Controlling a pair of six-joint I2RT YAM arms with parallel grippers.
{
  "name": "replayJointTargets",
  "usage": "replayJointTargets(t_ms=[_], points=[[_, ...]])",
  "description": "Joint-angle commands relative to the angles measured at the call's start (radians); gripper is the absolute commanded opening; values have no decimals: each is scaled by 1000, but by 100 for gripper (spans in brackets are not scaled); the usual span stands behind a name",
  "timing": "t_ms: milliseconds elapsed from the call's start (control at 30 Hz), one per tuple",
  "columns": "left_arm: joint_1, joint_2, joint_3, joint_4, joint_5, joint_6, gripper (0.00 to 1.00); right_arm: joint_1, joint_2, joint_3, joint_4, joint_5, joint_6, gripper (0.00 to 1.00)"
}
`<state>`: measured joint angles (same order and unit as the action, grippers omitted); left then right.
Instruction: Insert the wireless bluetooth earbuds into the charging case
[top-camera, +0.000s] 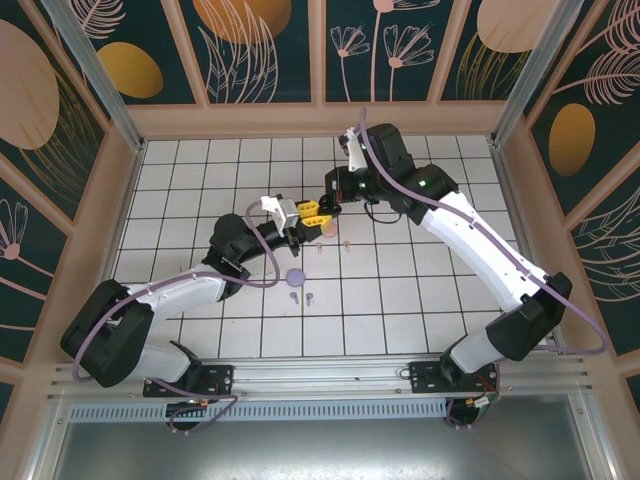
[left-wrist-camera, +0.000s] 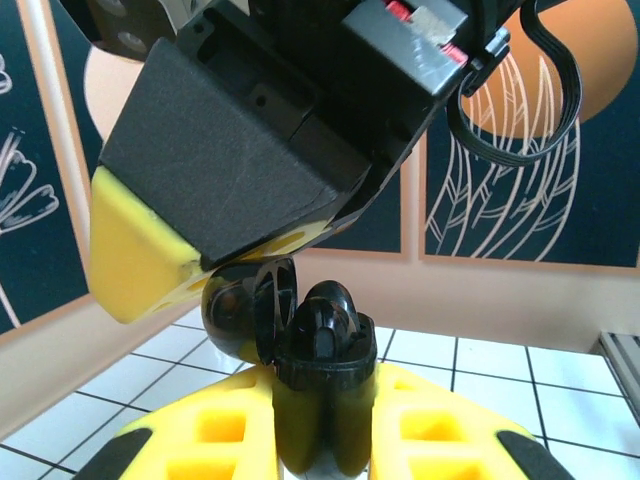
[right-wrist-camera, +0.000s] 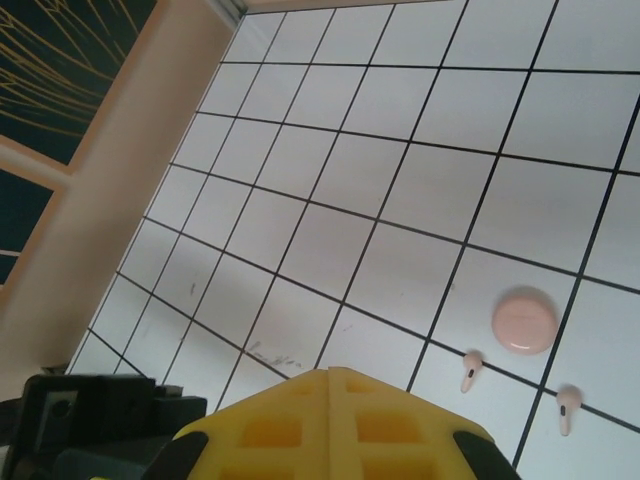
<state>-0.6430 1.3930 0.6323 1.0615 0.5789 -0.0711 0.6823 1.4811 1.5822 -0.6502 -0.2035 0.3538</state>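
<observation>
My left gripper (left-wrist-camera: 322, 388) is shut on an open black charging case (left-wrist-camera: 322, 430), held upright between its yellow fingers. A black earbud (left-wrist-camera: 328, 322) sits in the case and sticks up above its rim. The case's lid (left-wrist-camera: 243, 310) hangs open to the left. My right gripper (top-camera: 322, 207) is shut, and its yellow tip (left-wrist-camera: 130, 270) rests right above that lid. In the right wrist view the fingers of the right gripper (right-wrist-camera: 330, 373) meet with nothing between them. Two pale pink earbuds (right-wrist-camera: 470, 368) (right-wrist-camera: 568, 405) lie on the tiles beside a round pink case (right-wrist-camera: 524, 320).
A round lilac case (top-camera: 295, 276) lies on the white tiled table (top-camera: 200, 170), with two lilac earbuds (top-camera: 293, 297) (top-camera: 310, 297) just in front of it. The pink case (top-camera: 329, 229) lies under the two grippers. Patterned walls ring the table.
</observation>
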Motion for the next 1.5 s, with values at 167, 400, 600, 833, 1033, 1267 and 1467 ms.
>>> replayJointTargets(t_ms=[167,400,600,833,1033,1267,1467], points=[[4,10,35,56,-57,-2,0,40,-159,-152,-51,-72,34,0],[3,24,28,30,-172,-89,0,-28,-273,-213,63,119,151,9],[92,97,48,-134,-286,-294,0,-69,-324,-392,169,125,219,20],[266,229,58,-255,-130,-494,0,-70,-309,-584,261,150,256,30],[284,377,135,-415,-12,-542,0,-70,-238,-596,287,159,241,40],[287,475,178,-512,7,-546,0,-70,-176,-585,319,153,227,47],[296,491,192,-569,-62,-515,15,-66,-166,-587,325,139,226,51]])
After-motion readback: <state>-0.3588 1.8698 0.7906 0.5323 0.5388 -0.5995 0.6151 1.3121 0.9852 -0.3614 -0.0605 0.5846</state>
